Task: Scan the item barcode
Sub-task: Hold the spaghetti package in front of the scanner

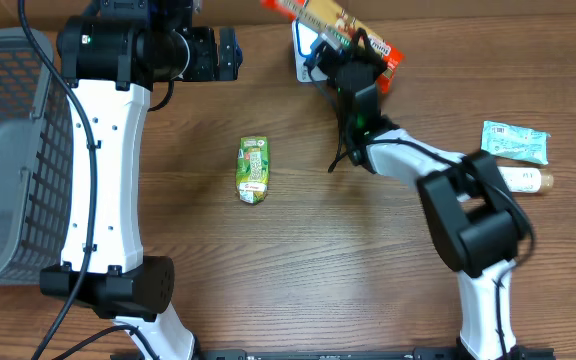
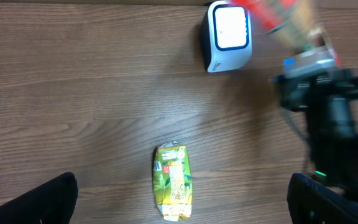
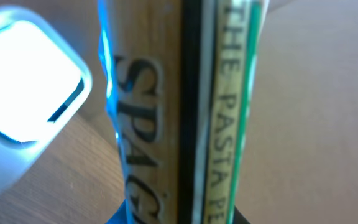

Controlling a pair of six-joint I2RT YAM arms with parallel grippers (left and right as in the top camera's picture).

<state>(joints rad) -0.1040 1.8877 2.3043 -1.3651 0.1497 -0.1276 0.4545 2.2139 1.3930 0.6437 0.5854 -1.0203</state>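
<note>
I see a brown wood-grain table (image 1: 298, 270) filling my overhead view, its grain running from 9 to 3 o'clock, soft even light across it, only faint shadows, a grey mesh basket (image 1: 13, 90) at 9 o'clock

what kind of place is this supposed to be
Likely a mock shop checkout: a white barcode scanner, a grey mesh basket, and grocery items such as the spaghetti pack.

Table (image 1: 298, 260) matt wood grain; spaghetti pack (image 3: 160, 112) glossy film (crinkled); scanner (image 2: 227, 34) smooth white plastic
</note>
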